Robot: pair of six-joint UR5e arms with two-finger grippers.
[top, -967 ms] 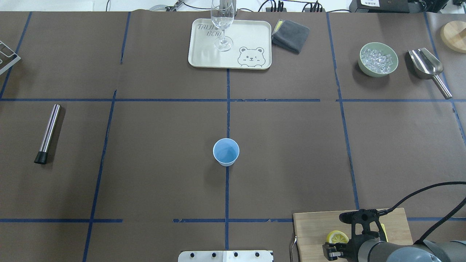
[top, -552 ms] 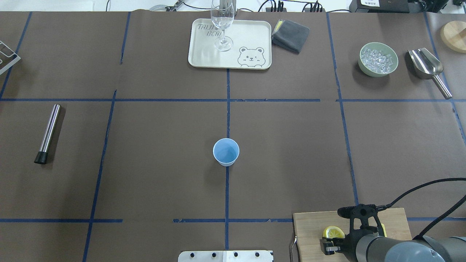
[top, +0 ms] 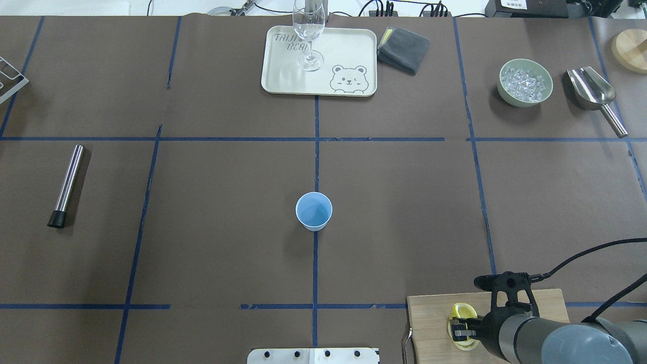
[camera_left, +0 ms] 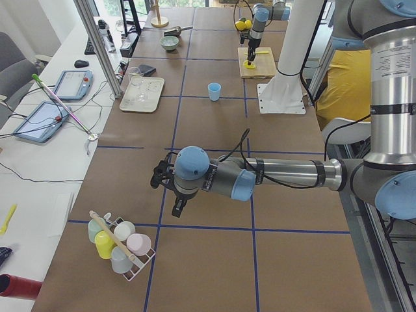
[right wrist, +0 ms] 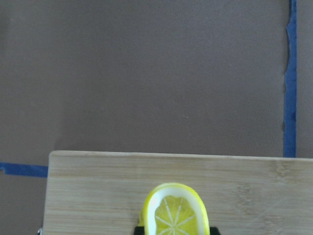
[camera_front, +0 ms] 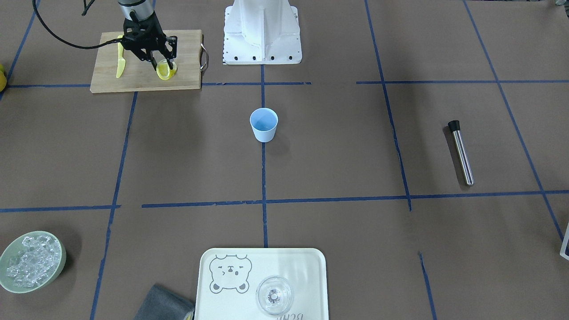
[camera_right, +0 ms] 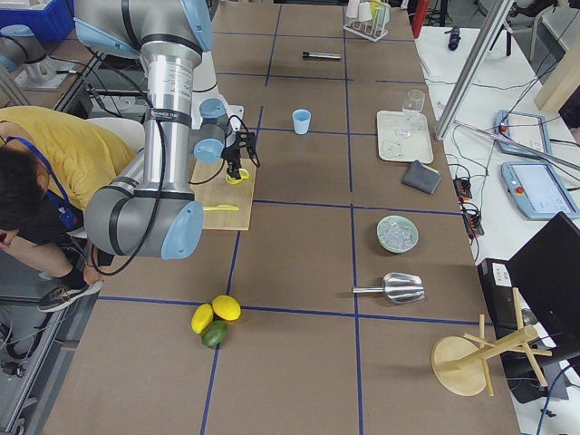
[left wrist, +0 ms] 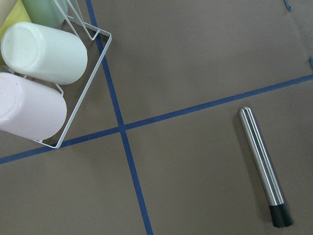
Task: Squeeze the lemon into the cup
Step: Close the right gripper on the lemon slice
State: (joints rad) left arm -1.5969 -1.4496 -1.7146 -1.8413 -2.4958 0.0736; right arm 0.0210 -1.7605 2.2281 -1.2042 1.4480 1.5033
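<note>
Overhead exterior: right gripper [top: 459, 329] clamped on the lemon [top: 461, 310], slice bowed by the pinch, just over the cutting board [top: 429, 318], likely for carrying to the cup [top: 314, 211], well apart mid-table. Left gripper [camera_left: 177, 207]: cannot tell.

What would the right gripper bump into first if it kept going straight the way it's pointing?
The right gripper points straight down with the lemon slice between its fingers, so it would likely press into the wooden board just beneath. The gap to it is hard to judge.
</note>
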